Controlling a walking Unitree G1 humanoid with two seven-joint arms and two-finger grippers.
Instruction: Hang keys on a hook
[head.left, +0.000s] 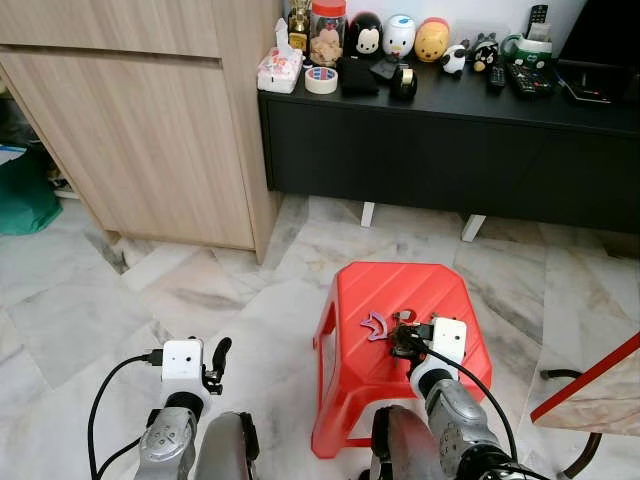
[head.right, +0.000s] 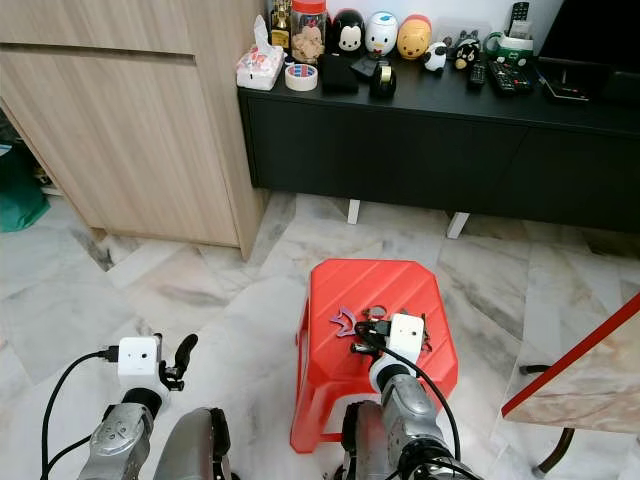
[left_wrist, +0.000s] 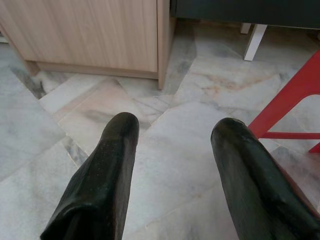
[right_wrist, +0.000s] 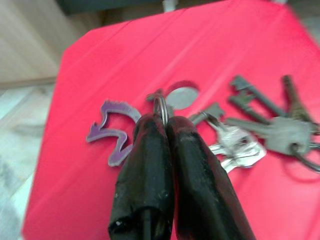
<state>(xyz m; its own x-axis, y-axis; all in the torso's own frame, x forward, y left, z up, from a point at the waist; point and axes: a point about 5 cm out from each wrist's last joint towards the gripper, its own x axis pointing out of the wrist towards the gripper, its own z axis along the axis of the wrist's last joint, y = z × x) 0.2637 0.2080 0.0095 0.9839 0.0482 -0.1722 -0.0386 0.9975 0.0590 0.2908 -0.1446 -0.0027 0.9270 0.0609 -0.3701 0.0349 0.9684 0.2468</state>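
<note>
My right gripper (right_wrist: 165, 125) is pinched shut on the ring of the keys (right_wrist: 250, 135), which lie on the red stool (head.left: 400, 290). My left gripper (left_wrist: 175, 150) hangs open over the floor. I have the keys, I think. Lifting and finding a hook are left.

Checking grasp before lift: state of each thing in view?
Right gripper: jaws shut on the key ring.
Left gripper: jaws open, empty, over the floor.
Key ring: pinched, on the stool.
Keys: lying flat on the stool.
Purple tag: flat on the stool.
Stool: upright.
</note>
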